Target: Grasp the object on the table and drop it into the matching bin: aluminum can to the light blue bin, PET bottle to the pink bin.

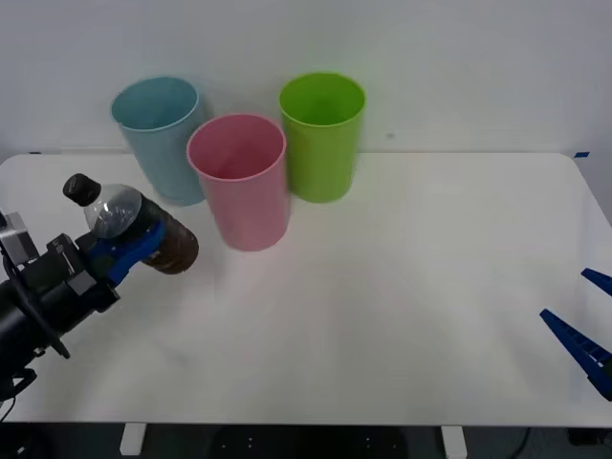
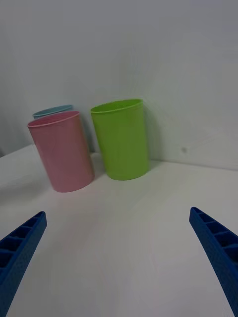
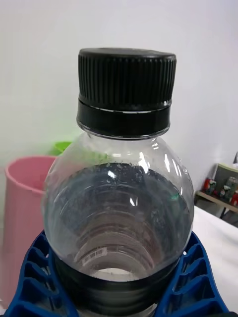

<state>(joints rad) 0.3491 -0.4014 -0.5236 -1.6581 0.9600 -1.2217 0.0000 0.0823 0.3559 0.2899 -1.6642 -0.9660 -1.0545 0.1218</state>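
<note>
I have the left gripper (image 1: 122, 251) clamped on the PET bottle (image 1: 134, 228), beside the light blue bin (image 1: 158, 134); right gripper (image 1: 585, 330) idle, jaws spread

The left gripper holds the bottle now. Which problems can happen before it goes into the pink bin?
1. The left gripper holds the bottle tilted, cap outward, so it could slip free.
2. The light blue bin and green bin stand close to the pink bin, so an off-centre drop may land wrongly or knock one over.
</note>
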